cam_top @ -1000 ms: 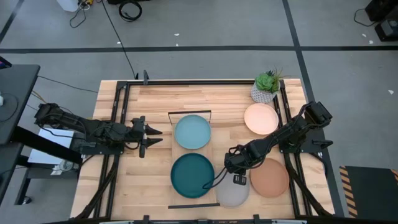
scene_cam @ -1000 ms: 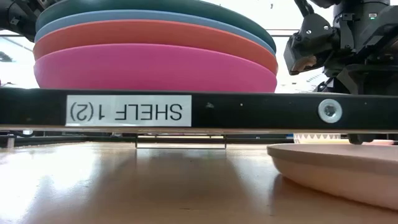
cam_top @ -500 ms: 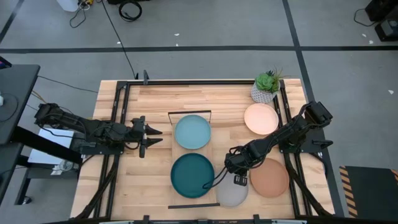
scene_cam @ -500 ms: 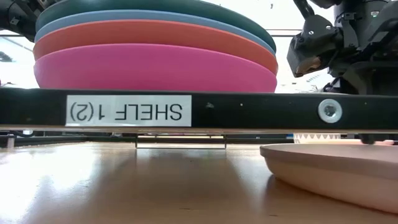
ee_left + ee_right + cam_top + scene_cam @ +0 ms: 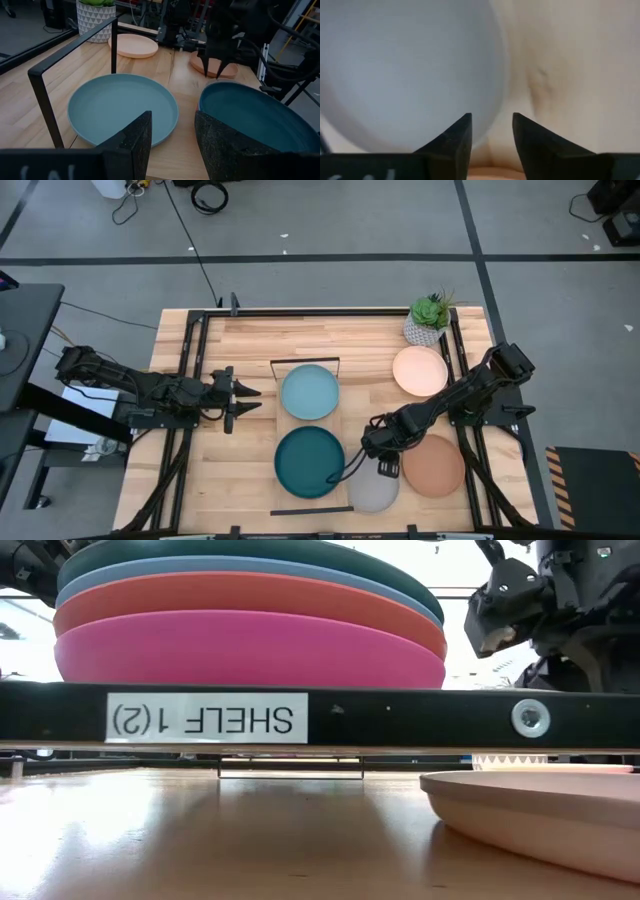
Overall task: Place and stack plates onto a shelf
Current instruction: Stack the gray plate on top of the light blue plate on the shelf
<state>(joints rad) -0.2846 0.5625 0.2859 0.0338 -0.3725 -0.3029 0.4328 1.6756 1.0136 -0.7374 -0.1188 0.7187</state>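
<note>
High view: right claw [image 5: 388,468] poised over the grey plate [image 5: 372,492], fingers apart, nothing held. Left claw [image 5: 240,399] idle beside the shelf [image 5: 304,363], fingers apart and empty. On the shelf: pale aqua plate [image 5: 309,392] alone, plus a stack topped by the dark teal plate [image 5: 310,462]. Left on the counter [image 5: 250,340]: grey, terracotta plate [image 5: 437,468], peach plate [image 5: 420,370]. Judged past halfway.

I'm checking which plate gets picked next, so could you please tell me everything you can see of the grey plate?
The grey plate is round, shallow and matte, lying flat on the wooden tabletop near its front edge, between the dark teal plate and the terracotta plate. The right gripper hangs open directly over its rim; contact cannot be judged. In the right wrist view the plate fills about the left half of the frame, pale and unmarked.
</note>
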